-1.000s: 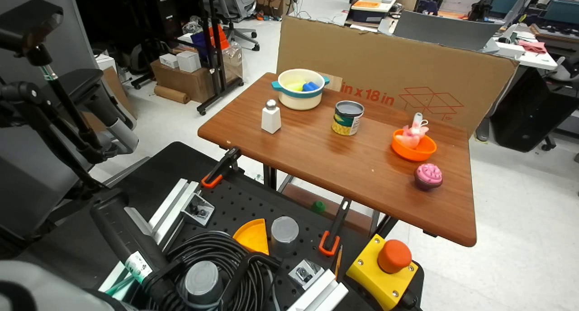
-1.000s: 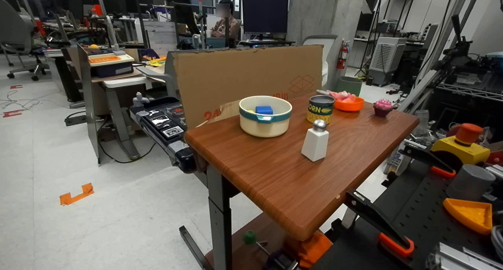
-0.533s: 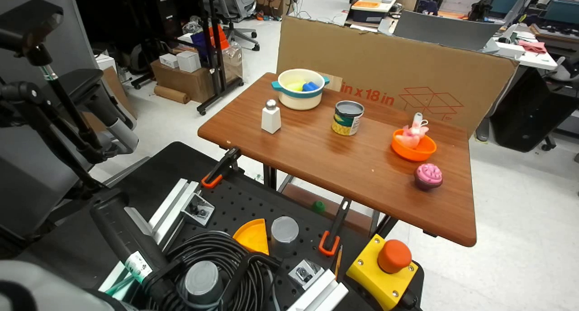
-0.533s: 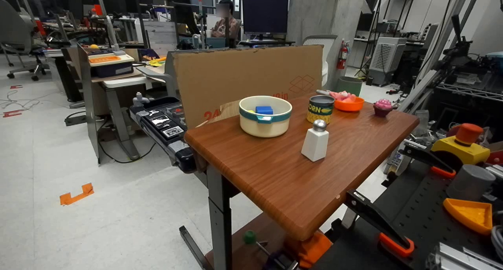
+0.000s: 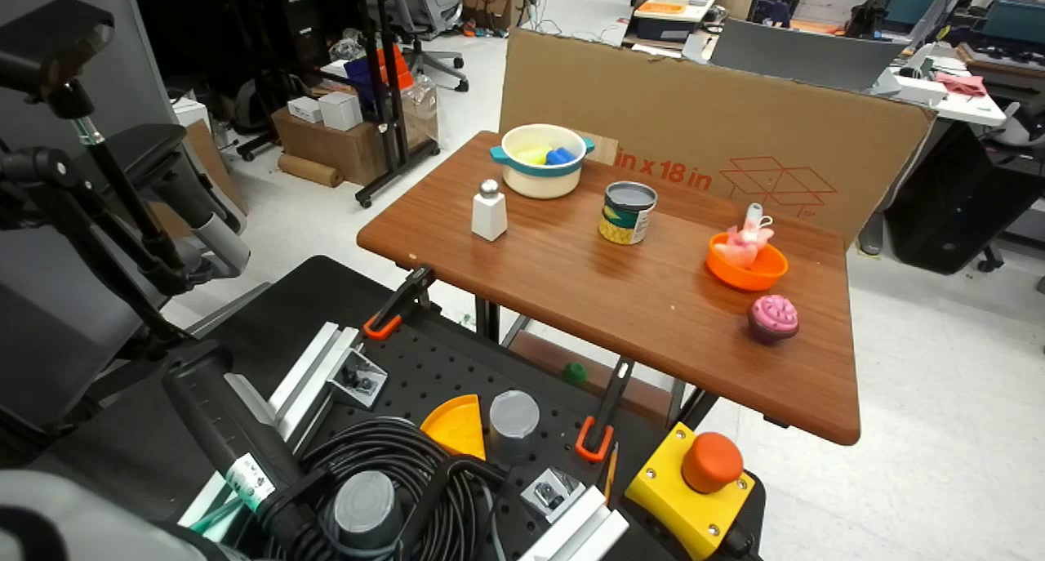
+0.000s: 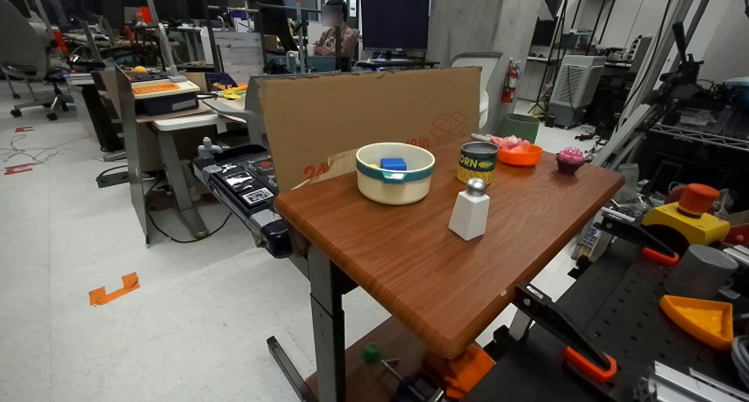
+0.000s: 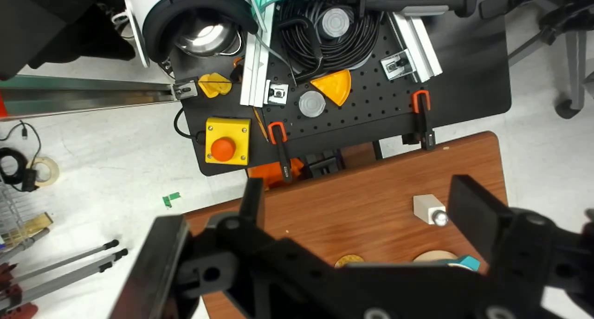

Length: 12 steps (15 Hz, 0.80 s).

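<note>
Table point(image 7: 390, 182) bears the shaker point(image 7: 427, 208) well below the hand point(image 7: 358, 202).

White shaker point(image 6: 469, 216), teal-banded cream pot point(image 6: 394, 193), orange bowl point(image 5: 745, 279)

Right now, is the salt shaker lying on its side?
No: in an exterior view the salt shaker stands upright on the wooden table, its metal cap on top.
</note>
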Each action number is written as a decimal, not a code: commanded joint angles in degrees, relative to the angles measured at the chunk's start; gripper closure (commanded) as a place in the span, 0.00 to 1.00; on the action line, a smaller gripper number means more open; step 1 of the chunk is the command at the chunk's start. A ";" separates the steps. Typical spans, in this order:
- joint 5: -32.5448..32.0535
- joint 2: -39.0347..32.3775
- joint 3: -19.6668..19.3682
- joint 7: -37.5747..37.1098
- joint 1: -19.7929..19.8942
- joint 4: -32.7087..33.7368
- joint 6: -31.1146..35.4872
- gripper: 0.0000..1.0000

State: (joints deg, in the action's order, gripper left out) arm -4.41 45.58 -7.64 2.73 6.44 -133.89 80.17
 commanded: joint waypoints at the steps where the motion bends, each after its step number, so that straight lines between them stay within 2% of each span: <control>1: 0.84 -4.40 -0.32 1.61 -1.33 3.63 -2.89 0.00; 12: -0.07 -14.38 -0.28 5.12 -1.93 9.10 -6.30 0.00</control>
State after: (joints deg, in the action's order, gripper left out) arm -4.33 34.28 -7.64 6.38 5.12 -128.33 76.89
